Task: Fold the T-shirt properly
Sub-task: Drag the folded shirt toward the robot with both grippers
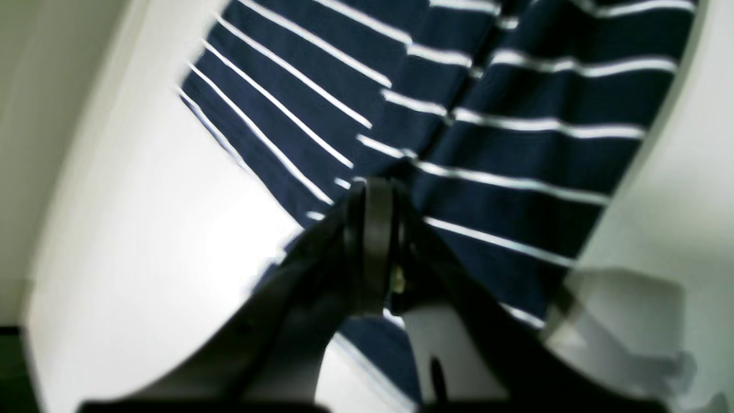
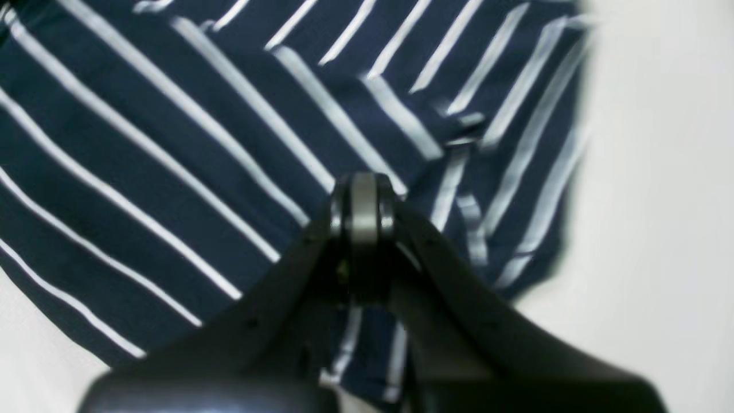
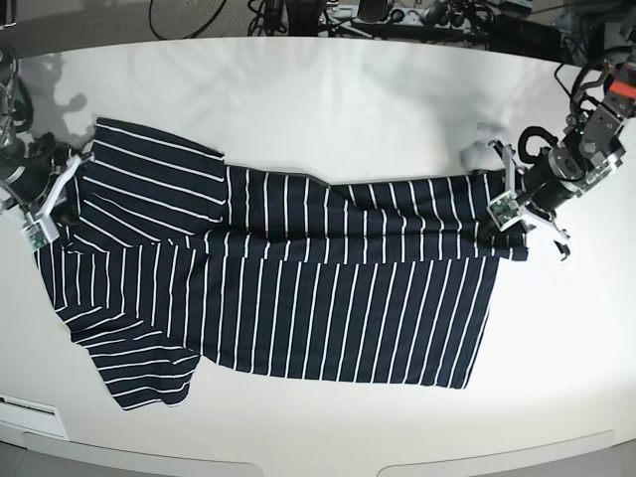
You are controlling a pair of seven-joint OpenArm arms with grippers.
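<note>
A white table [image 3: 328, 99] fills most of the base view, with a rounded front edge. Behind its far edge lie dark cables [image 3: 298, 15] and some equipment (too small to identify). At the front left corner of the table sits a small white label [image 3: 25, 406].

The dark navy T-shirt [image 3: 288, 288] with thin white stripes lies spread sideways on the white table, its upper edge folded over.

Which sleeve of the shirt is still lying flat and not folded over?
The lower sleeve of the T-shirt, nearest the table's front edge. The upper sleeve, by the right gripper, is folded over.
</note>
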